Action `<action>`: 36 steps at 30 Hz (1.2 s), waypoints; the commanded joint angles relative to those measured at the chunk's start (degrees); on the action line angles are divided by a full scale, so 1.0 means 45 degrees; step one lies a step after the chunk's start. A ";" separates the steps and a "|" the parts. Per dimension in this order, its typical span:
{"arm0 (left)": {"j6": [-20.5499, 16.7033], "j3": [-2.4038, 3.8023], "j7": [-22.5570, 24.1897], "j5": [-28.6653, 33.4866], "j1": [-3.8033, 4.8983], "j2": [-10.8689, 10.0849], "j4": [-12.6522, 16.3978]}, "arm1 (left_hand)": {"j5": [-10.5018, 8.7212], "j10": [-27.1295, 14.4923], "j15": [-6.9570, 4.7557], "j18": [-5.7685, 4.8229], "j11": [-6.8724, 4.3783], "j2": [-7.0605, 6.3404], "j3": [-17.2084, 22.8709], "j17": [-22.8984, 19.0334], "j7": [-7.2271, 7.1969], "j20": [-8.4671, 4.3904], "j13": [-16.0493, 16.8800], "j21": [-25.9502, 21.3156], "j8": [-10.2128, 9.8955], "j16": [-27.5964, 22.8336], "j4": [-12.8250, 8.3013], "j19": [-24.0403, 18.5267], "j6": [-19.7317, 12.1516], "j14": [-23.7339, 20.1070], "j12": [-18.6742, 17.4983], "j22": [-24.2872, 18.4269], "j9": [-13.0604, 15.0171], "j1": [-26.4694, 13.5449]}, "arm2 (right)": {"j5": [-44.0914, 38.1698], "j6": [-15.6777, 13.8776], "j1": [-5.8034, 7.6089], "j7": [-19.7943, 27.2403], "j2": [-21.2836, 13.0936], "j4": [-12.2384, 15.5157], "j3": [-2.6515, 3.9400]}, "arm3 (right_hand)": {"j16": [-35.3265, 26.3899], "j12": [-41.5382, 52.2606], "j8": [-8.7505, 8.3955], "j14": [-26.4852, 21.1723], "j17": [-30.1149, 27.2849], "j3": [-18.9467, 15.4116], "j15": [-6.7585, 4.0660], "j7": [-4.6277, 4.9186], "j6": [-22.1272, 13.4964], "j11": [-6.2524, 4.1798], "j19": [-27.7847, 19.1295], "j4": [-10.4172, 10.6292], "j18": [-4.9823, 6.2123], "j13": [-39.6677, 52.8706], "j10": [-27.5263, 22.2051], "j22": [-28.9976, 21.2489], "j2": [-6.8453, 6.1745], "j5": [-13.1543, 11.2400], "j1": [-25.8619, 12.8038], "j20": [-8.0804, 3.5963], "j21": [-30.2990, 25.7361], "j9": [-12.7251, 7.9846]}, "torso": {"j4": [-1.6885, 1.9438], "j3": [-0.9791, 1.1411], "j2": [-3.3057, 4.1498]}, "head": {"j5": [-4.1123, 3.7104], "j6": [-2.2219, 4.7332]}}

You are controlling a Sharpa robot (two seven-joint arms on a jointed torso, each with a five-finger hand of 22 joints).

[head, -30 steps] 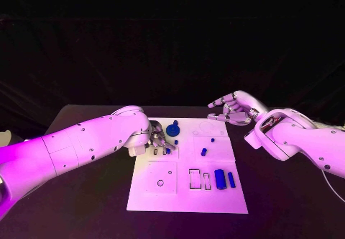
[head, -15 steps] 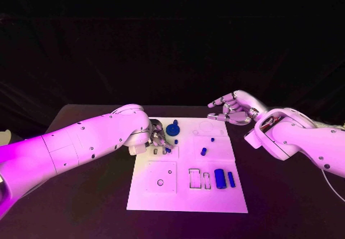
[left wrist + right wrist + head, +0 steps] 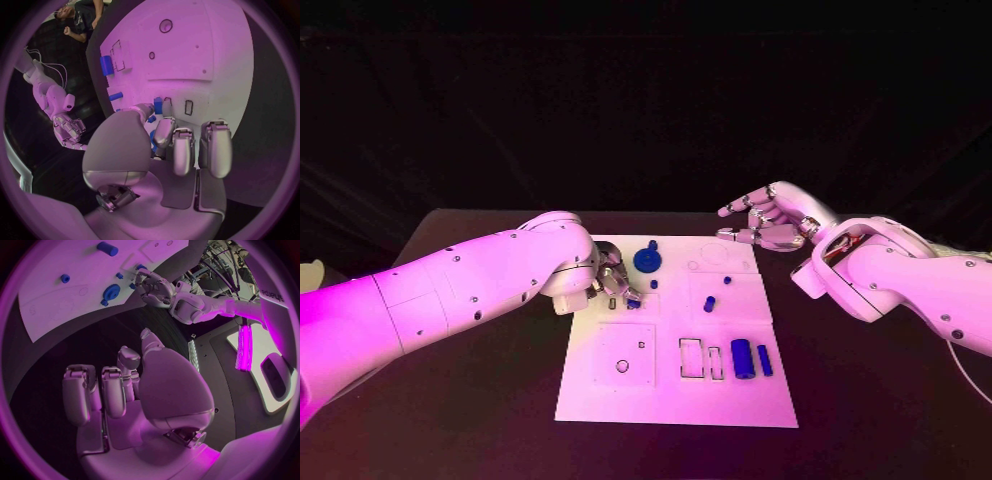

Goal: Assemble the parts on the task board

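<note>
Head view: the black table (image 3: 473, 400) carries the white task board (image 3: 678, 400), a flat plate with rectangular and round cut-outs; the left hand (image 3: 610, 282) rests on the board's left edge, fingers curled round a small blue part (image 3: 635, 303); the right hand (image 3: 769, 225) hovers off the board's far right corner, fingers loosely bent, holding nothing; a blue gear (image 3: 646, 262), a thick cylinder (image 3: 741, 359) and thin pegs lie on the board.

left hand (image 3: 612, 282) crowds task board (image 3: 733, 400) left edge; nearly closed
</note>
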 commanded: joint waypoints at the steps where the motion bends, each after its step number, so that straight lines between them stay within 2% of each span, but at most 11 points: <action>1: -0.0471 0.0005 0.0174 0.0385 -0.0020 -0.0158 0.0251 | 0.0050 0.0083 0.0086 -0.0122 0.0041 -0.0011 0.2283 0.3346 0.0001 0.0022 0.0018 -0.0055 0.0063 0.0039 -0.2202 0.0674 0.0067 0.1372 -0.0012 0.1673 0.0042 -0.0170 | -0.0117 0.0157 -0.0004 -0.0015 0.0018 -0.0011 -0.0003 | -0.0051 0.0021 0.0026 0.1124 0.2404 -0.0056 -0.0015 0.0022 0.0094 -0.0069 0.0324 -0.0009 0.0096 -0.0023 -0.0031 0.1290 0.0147 0.0093 0.0026 0.0021 -0.0074 0.0019 | 0.0009 0.0015 0.0004 | 0.0054 0.0036; 4: -0.0690 0.0004 0.0212 0.0357 -0.0039 -0.0289 0.0389 | 0.0052 0.0098 0.0083 -0.0123 0.0036 -0.0035 0.2364 0.3346 -0.0002 0.0019 0.0029 -0.0052 0.0072 0.0039 -0.2275 0.0679 0.0077 0.1372 -0.0003 0.1682 0.0065 -0.0215 | -0.0117 0.0156 -0.0007 -0.0010 0.0024 -0.0028 -0.0006 | -0.0054 0.0019 0.0027 0.1123 0.2400 -0.0057 -0.0016 0.0022 0.0096 -0.0070 0.0324 -0.0009 0.0096 -0.0026 -0.0032 0.1289 0.0152 0.0101 0.0027 0.0021 -0.0075 0.0019 | 0.0032 -0.0001 -0.0003 | 0.0070 0.0002; 6: -0.0832 0.0002 0.0234 0.0253 -0.0060 -0.0375 0.0472 | 0.0049 0.0124 0.0080 -0.0127 0.0030 -0.0068 0.2422 0.3346 -0.0006 0.0016 0.0056 -0.0044 0.0079 0.0039 -0.2343 0.0686 0.0092 0.1372 0.0019 0.1699 0.0083 -0.0248 | -0.0117 0.0158 -0.0008 -0.0009 0.0029 -0.0034 -0.0008 | -0.0055 0.0020 0.0027 0.1123 0.2398 -0.0058 -0.0016 0.0022 0.0097 -0.0070 0.0323 -0.0008 0.0096 -0.0026 -0.0032 0.1288 0.0154 0.0105 0.0027 0.0021 -0.0075 0.0019 | 0.0033 0.0015 -0.0003 | 0.0083 0.0004; 9: -0.1074 -0.0002 0.0256 -0.0129 -0.0105 -0.0476 0.0582 | 0.0044 0.0153 0.0075 -0.0125 0.0024 -0.0123 0.2500 0.3346 -0.0012 0.0011 0.0081 -0.0048 0.0084 0.0039 -0.2440 0.0686 0.0117 0.1372 0.0039 0.1695 0.0102 -0.0289 | -0.0113 0.0160 -0.0010 -0.0001 0.0033 -0.0042 -0.0010 | -0.0055 0.0020 0.0027 0.1122 0.2397 -0.0059 -0.0016 0.0022 0.0098 -0.0070 0.0323 -0.0007 0.0096 -0.0026 -0.0032 0.1287 0.0157 0.0107 0.0026 0.0021 -0.0076 0.0019 | 0.0029 0.0012 -0.0003 | 0.0073 0.0008; 16: -0.1765 -0.0013 0.0185 -0.1218 -0.0246 -0.0504 0.0766 | 0.0040 0.0223 0.0068 -0.0142 0.0014 -0.0169 0.2606 0.3346 -0.0020 0.0003 0.0161 -0.0005 0.0090 0.0039 -0.2552 0.0719 0.0164 0.1372 0.0106 0.1773 0.0123 -0.0339 | -0.0099 0.0169 -0.0012 0.0020 0.0023 -0.0049 -0.0013 | -0.0055 0.0010 0.0027 0.1123 0.2399 -0.0068 -0.0016 0.0023 0.0102 -0.0069 0.0325 0.0003 0.0095 -0.0035 -0.0036 0.1291 0.0169 0.0119 0.0013 0.0020 -0.0074 0.0019 | 0.0033 -0.0006 0.0004 | 0.0082 0.0011; 19: -0.1869 -0.0015 0.0158 -0.1477 -0.0293 -0.0502 0.0839 | 0.0039 0.0243 0.0064 -0.0143 0.0010 -0.0183 0.2653 0.3346 -0.0023 -0.0001 0.0176 -0.0004 0.0090 0.0039 -0.2595 0.0722 0.0181 0.1372 0.0119 0.1776 0.0131 -0.0365 | -0.0094 0.0184 -0.0014 0.0020 0.0023 -0.0051 -0.0014 | -0.0055 0.0010 0.0027 0.1123 0.2399 -0.0068 -0.0016 0.0023 0.0102 -0.0069 0.0325 0.0003 0.0095 -0.0035 -0.0036 0.1291 0.0169 0.0119 0.0013 0.0020 -0.0074 0.0019 | 0.0012 -0.0007 0.0012 | 0.0100 -0.0005; 25: -0.1733 -0.0019 0.0102 -0.1862 -0.0337 -0.0505 0.0922 | 0.0037 0.0250 0.0061 -0.0142 0.0008 -0.0194 0.2685 0.3346 -0.0024 -0.0003 0.0174 -0.0006 0.0088 0.0039 -0.2625 0.0722 0.0190 0.1372 0.0118 0.1774 0.0136 -0.0382 | -0.0090 0.0210 -0.0016 0.0016 0.0028 -0.0058 -0.0015 | -0.0055 0.0010 0.0027 0.1123 0.2399 -0.0068 -0.0016 0.0023 0.0102 -0.0069 0.0325 0.0003 0.0095 -0.0035 -0.0036 0.1291 0.0169 0.0119 0.0013 0.0020 -0.0074 0.0019 | 0.0014 -0.0003 0.0009 | 0.0130 -0.0031; 34: -0.0961 -0.0033 -0.0002 -0.2187 -0.0395 -0.0477 0.0950 | 0.0032 0.0269 0.0057 -0.0143 0.0002 -0.0242 0.2765 0.3346 -0.0026 -0.0010 0.0178 -0.0005 0.0079 0.0039 -0.2725 0.0727 0.0210 0.1372 0.0120 0.1779 0.0147 -0.0417 | -0.0088 0.0336 -0.0018 0.0040 0.0036 -0.0086 -0.0017 | -0.0058 0.0015 0.0026 0.1122 0.2396 -0.0088 -0.0016 0.0023 0.0107 -0.0069 0.0324 0.0019 0.0096 -0.0037 -0.0035 0.1289 0.0182 0.0135 -0.0010 0.0019 -0.0076 0.0019 | 0.0015 -0.0018 0.0009 | 0.0207 -0.0034; 36: -0.0830 -0.0032 -0.0020 -0.2216 -0.0404 -0.0480 0.0950 | 0.0033 0.0275 0.0056 -0.0143 0.0001 -0.0253 0.2782 0.3346 -0.0027 -0.0011 0.0181 -0.0005 0.0077 0.0039 -0.2748 0.0728 0.0216 0.1372 0.0122 0.1780 0.0150 -0.0425 | -0.0088 0.0361 -0.0019 0.0046 0.0036 -0.0097 -0.0017 | -0.0058 0.0015 0.0026 0.1122 0.2396 -0.0088 -0.0016 0.0023 0.0107 -0.0069 0.0324 0.0019 0.0096 -0.0037 -0.0035 0.1289 0.0182 0.0135 -0.0010 0.0019 -0.0076 0.0019 | 0.0006 -0.0008 0.0014 | 0.0210 -0.0060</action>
